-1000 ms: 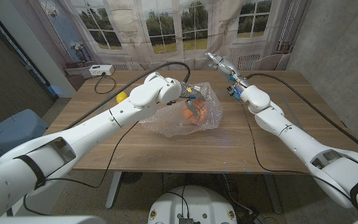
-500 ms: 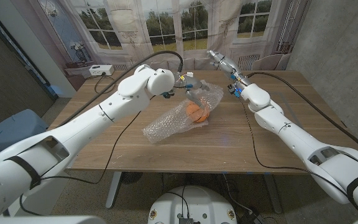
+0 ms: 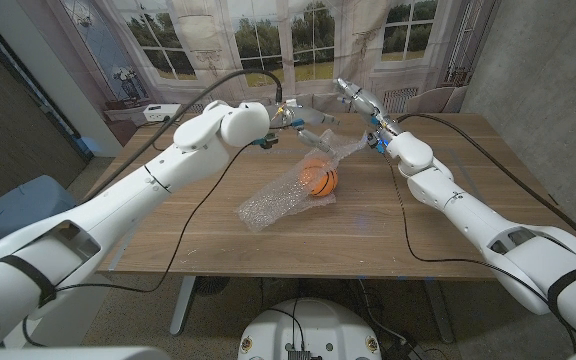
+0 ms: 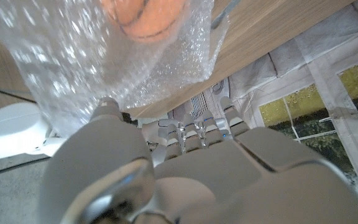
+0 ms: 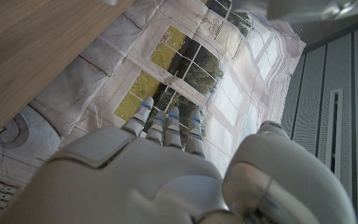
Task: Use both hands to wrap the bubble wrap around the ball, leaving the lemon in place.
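Lying nearest, toward 7 o'clock of the bench [image 3: 418, 240] centre: the loose tail of the bubble wrap [image 3: 268, 205], trailing flat on the wood. Sitting further along the sheet, about mid-bench: the ball [image 3: 319, 178], cradled in a fold and showing orange through the plastic, probably only part covered.

Reaching in at 11 o'clock of the ball: the left hand [image 3: 303, 128], hovering at the sheet's raised far end. Standing open, those fingers are not pinching plastic, at most merely brushing it.

Hanging at 1 o'clock of the ball, above the far edge: the right hand [image 3: 353, 97], fingers spread and carrying nothing, likely waiting to take the opposite side of the wrap.

Adding from the left wrist view: the wrap draping close past the hand's thumb, the ball [image 4: 145, 15] beyond. Confirming from the right wrist view: straight, separated fingers [image 5: 166, 127] against the backdrop, touching nothing.
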Controlling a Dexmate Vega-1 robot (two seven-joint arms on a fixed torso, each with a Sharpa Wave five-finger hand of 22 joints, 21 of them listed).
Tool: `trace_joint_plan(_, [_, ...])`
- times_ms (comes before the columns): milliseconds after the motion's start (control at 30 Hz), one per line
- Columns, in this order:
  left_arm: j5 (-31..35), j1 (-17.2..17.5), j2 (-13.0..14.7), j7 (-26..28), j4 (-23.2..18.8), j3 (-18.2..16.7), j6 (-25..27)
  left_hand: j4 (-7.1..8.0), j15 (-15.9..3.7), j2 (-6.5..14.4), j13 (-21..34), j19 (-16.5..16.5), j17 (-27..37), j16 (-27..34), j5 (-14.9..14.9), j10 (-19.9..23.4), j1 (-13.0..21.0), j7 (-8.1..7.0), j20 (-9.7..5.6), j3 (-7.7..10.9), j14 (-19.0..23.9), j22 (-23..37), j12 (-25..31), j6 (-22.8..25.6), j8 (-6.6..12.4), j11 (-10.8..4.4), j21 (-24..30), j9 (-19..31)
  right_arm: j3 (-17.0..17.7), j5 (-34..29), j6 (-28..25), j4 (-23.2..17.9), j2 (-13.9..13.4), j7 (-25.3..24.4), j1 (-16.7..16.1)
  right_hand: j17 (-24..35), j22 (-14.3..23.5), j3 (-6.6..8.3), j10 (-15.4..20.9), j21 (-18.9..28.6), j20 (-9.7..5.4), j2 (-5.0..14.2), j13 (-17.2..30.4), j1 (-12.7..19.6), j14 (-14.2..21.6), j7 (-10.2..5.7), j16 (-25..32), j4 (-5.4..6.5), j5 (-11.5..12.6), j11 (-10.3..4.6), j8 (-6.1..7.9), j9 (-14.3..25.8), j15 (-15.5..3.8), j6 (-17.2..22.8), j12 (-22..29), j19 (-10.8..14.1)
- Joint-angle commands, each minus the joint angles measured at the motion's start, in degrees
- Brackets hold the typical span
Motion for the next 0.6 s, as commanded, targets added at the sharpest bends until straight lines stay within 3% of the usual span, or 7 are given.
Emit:
trace_joint_plan(33, [-15.5,6.1,-3.8,28.1,11.0,-6.6,-18.8,0.88,0.11,0.4,-0.3,0.6,-0.1,0.0,-0.2,-0.2,-1.6,-0.67,0.01,0.08,-0.2,0.2,0.0,0.0,0.18,0.64,-0.1,0.0,-0.1,0.2,2.7,3.9,1.0,0.6,1.8,-0.1,0.0,-0.19,0.5,-0.1,0.19,-0.09,0.0,0.4,0.0,0.05,0.3,-0.32,0.4,-0.01,0.07,-0.1,-0.27,0.7,0.4,0.0])
trace_joint_plan(233, [-19.4,5.6,-5.5,29.7,14.2,-6.3,-22.0,1.46,-0.18,1.5,-1.2,0.5,-0.7,-0.5,-0.2,-1.2,-2.7,-1.33,-1.03,0.15,-1.4,0.1,-0.4,-0.5,-0.02,0.55,-0.6,-0.2,0.3,0.1,3.2,3.3,0.7,-0.1,1.4,-0.3,0.0,-0.25,0.7,-0.2,0.92,-0.1,-0.1,0.4,0.1,0.0,0.2,-0.37,0.5,-0.02,0.03,-0.1,-0.35,0.7,0.4,0.0])
trace_joint_plan(400, [-24.8,7.0,-8.6,33.9,18.4,-7.6,-27.4,2.19,-0.46,3.0,-2.0,1.4,-1.1,-0.6,-0.1,-2.3,-3.8,-1.92,-1.69,0.47,-1.8,0.1,-0.9,-2.4,-0.59,0.39,-0.7,-0.4,0.7,-0.2,4.4,2.5,0.2,-0.8,1.0,-1.0,0.0,-0.4,1.3,0.0,-0.69,-0.08,-0.3,0.3,0.7,-0.13,0.3,-0.49,0.6,-0.35,0.08,-0.1,-1.31,1.2,0.5,1.4])
trace_joint_plan(500, [-27.1,8.0,-9.8,35.8,19.6,-8.4,-29.7,2.41,-0.52,3.4,-2.8,1.0,-1.4,-1.0,-0.2,-3.8,-4.5,-2.39,-1.48,0.53,-2.6,0.0,-1.4,-3.1,-0.64,-0.68,-1.3,-0.6,0.8,0.2,4.7,2.5,0.1,-0.2,1.2,-1.3,0.0,-0.44,1.6,0.0,-0.83,-0.03,-0.4,0.3,0.9,-0.41,0.2,-0.52,0.7,-0.89,0.17,-0.1,-1.71,1.6,0.6,1.9])
trace_joint_plan(600, [-29.9,9.0,-10.1,35.8,19.4,-9.2,-30.3,2.48,-0.61,3.2,-3.3,0.7,-1.6,-1.1,-0.3,-3.6,-5.0,-2.81,-1.36,0.35,-2.9,0.0,-1.2,-2.6,-0.36,-0.8,-1.6,-0.7,1.0,0.9,4.3,1.9,0.0,0.5,1.2,-1.6,0.0,-0.52,1.3,0.0,-1.13,0.03,-0.5,0.1,0.8,-1.23,0.1,-0.48,0.8,-1.34,0.04,-0.2,-1.82,1.5,0.3,2.2])
